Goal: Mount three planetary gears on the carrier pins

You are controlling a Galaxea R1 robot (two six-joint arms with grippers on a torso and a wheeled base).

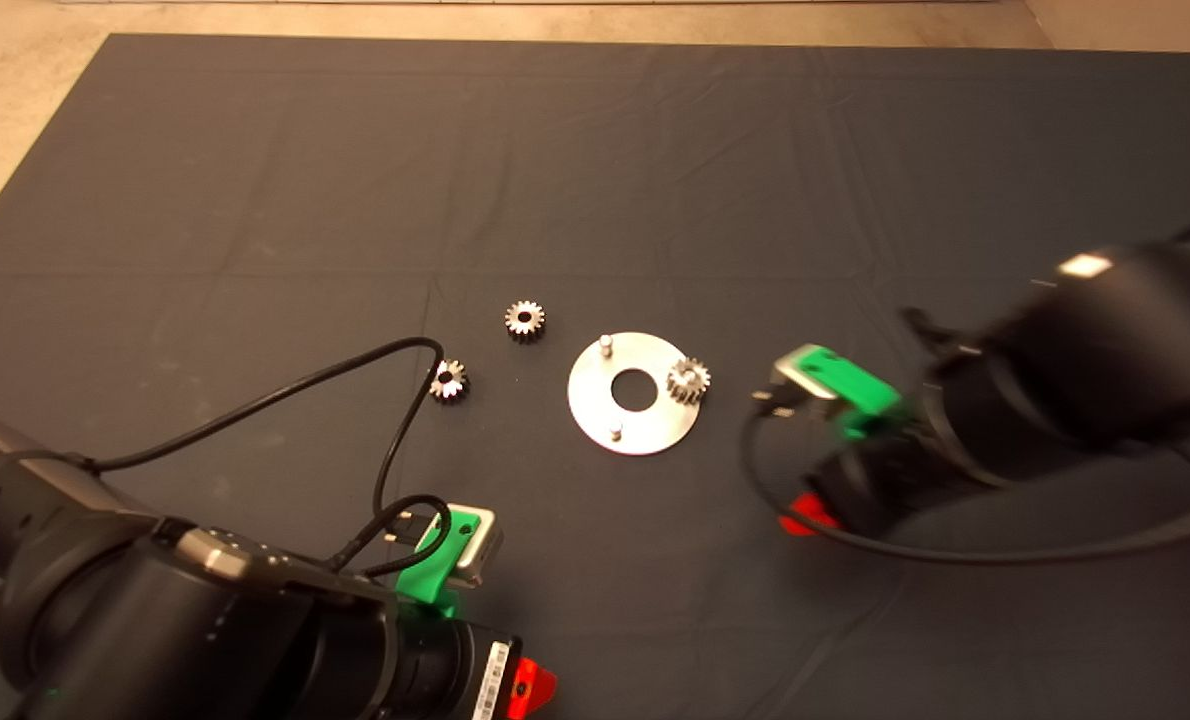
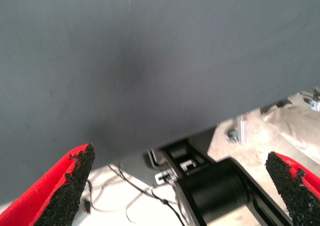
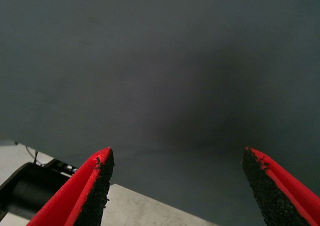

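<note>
On the dark mat [image 1: 655,180] lies the disc [image 1: 595,405]. One gear [image 1: 688,380] sits on its pin at 3 o'clock; bare pins stand at 11 [image 1: 605,343] and 7 [image 1: 615,432]. Two loose gears [image 1: 524,320] [image 1: 448,381] lie beyond the disc's 9–10 o'clock side. The right gripper [image 3: 177,186], fingers wide and empty, hovers past 3–4 o'clock; the left gripper [image 2: 180,186], also wide, waits toward 7 o'clock.

Head camera: high above counter [image 1: 255,150], facing down, most of dark mat in frame, far edge along top. Left wrist camera: close above mat near middle of counter's near edge, floor past near edge visible. Right wrist camera: close above mat toward near-right side, near edge also caught. All three views share bare mat.
</note>
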